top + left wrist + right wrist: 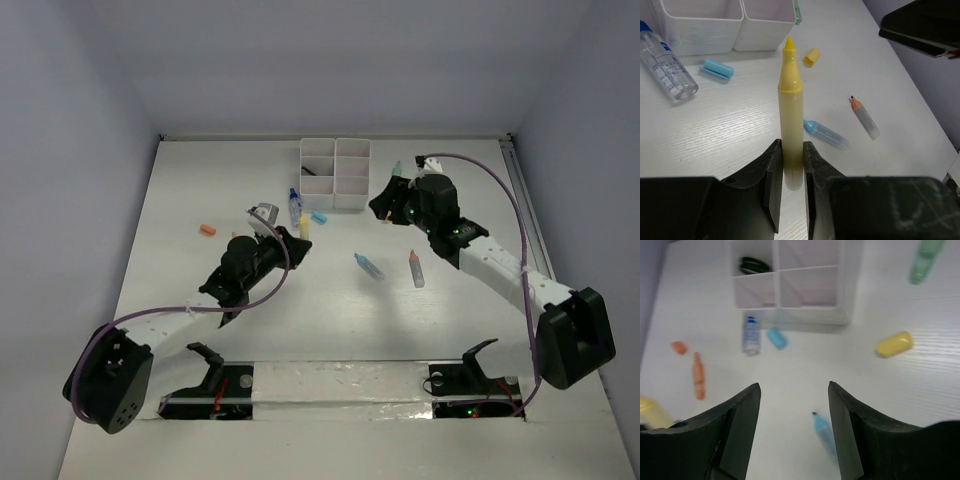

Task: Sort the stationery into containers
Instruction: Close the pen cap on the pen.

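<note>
Left gripper: jaws clamped narrowly on the lower barrel of an uncapped yellow marker, tip pointing away. Right gripper: jaws stood wide apart, gripping nothing.

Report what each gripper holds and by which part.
Left gripper clamps the uncapped yellow marker by its rear end; right gripper is open, holding nothing.

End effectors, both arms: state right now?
Left end effector: closed on the uncapped yellow plastic marker.
Right end effector: open, holding nothing.
</note>
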Controlling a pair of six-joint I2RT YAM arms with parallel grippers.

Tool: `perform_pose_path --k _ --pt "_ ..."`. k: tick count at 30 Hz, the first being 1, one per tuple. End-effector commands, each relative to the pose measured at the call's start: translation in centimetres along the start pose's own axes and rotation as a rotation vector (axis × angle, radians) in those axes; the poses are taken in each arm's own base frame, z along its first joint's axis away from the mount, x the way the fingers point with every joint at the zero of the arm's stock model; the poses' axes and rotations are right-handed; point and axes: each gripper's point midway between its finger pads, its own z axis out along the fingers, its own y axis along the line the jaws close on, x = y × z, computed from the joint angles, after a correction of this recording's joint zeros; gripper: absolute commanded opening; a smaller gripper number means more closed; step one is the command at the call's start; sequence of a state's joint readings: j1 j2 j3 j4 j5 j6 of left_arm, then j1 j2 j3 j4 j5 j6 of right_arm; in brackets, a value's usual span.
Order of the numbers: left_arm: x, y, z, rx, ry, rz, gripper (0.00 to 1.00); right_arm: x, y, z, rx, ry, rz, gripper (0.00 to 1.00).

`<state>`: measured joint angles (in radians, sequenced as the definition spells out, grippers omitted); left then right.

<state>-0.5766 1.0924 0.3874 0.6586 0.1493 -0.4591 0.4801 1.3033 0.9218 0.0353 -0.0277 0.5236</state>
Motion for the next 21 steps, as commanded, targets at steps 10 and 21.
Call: perform_pose_path --k 10,21 --pt "-1.1 -2.7 -0.8 0.095 -0.047 0.086 0.0 4.2 -12.4 5.0 0.372 0.183 0.048 0.71" --pt "-1.1 -3.4 -0.9 0.117 -0.044 0.08 0.0 5.8 -14.6 9.2 0.45 0.223 0.088 0.64"
